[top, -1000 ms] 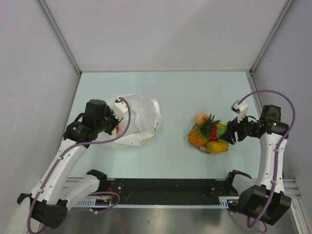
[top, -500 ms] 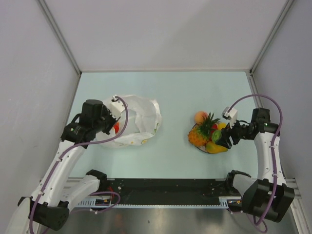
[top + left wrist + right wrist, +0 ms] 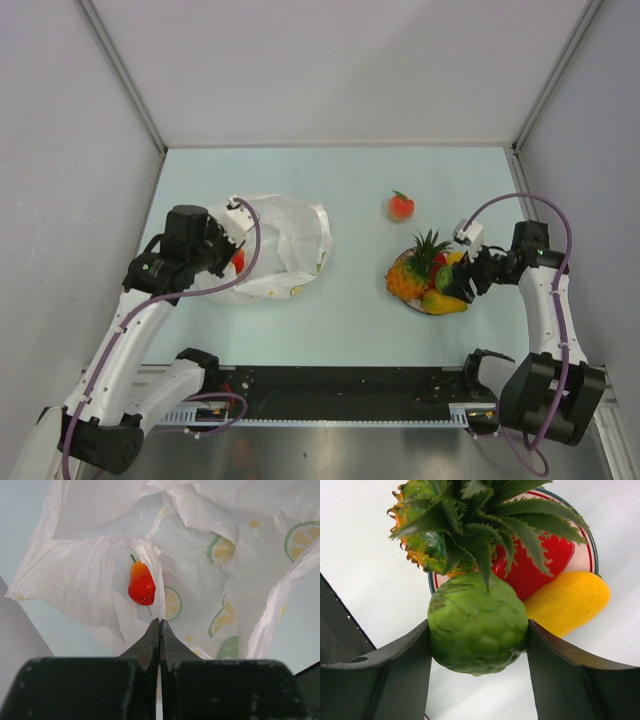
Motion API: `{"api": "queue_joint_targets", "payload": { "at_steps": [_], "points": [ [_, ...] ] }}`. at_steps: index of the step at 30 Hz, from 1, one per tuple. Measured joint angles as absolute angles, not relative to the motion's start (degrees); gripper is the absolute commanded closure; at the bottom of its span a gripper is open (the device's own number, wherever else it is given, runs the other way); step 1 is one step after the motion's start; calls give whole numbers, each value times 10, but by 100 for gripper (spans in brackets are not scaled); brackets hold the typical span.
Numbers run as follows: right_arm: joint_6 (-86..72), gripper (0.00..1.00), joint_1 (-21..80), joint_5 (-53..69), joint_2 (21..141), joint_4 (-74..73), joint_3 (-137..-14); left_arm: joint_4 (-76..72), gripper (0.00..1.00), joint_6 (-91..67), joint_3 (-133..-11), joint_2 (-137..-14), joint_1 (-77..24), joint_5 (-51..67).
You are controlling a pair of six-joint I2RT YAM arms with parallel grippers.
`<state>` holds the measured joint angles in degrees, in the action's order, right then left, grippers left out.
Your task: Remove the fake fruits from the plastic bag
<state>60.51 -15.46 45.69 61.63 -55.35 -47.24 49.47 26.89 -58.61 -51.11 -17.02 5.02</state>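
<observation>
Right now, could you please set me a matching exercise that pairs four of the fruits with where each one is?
Things:
1. green fruit
2. pineapple
3. red-orange fruit
4. peach

Places:
A. alone on the bare table, away from the others
B. inside the bag
C. gripped by the right gripper
D. on the plate

Pairs: 1-C, 2-D, 3-B, 4-A

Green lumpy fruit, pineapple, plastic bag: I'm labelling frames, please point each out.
green lumpy fruit (image 3: 477, 630), right wrist view, middle of its skin.
pineapple (image 3: 403, 283), top view, orange body.
plastic bag (image 3: 295, 235), top view, bare crinkled sheet.
</observation>
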Motion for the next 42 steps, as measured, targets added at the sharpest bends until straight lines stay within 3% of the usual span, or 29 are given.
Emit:
{"api": "queue_joint_targets", "payload": {
  "at_steps": [2, 6, 7, 11, 13, 14, 16, 17, 21, 29, 37, 42],
  "points": [
    [607, 43, -154, 456, 616, -553, -468, 495, 100, 269, -586, -511, -170, 52],
    [614, 5, -154, 456, 615, -543, -459, 495, 100, 269, -586, -514, -168, 54],
    [615, 0, -154, 456, 614, -541, -457, 495, 100, 269, -586, -514, -168, 55],
    [616, 0, -154, 449, 603, -541, -448, 498, 100, 269, -586, -514, -167, 62],
    [616, 0, -154, 446, 590, -541, -448, 500, 91, 269, -586, -515, -167, 64],
    [616, 0, -156, 444, 577, -541, -448, 501, 84, 268, -586, -517, -166, 65],
    [615, 0, -158, 442, 551, -543, -448, 504, 62, 268, -588, -522, -166, 68],
    [615, 0, -159, 441, 540, -546, -450, 507, 39, 267, -592, -526, -166, 69],
    [595, 0, -166, 440, 515, -567, -495, 523, 16, 262, -637, -546, -164, 84],
    [428, 0, -170, 462, 519, -475, -589, 566, 0, 243, -886, -634, -164, 153],
    [204, 0, -151, 420, 592, -297, -599, 541, 0, 216, -1112, -773, -192, 189],
    [117, 0, -81, 336, 665, -212, -621, 515, 0, 207, -1137, -839, -269, 182]
  ]
}}
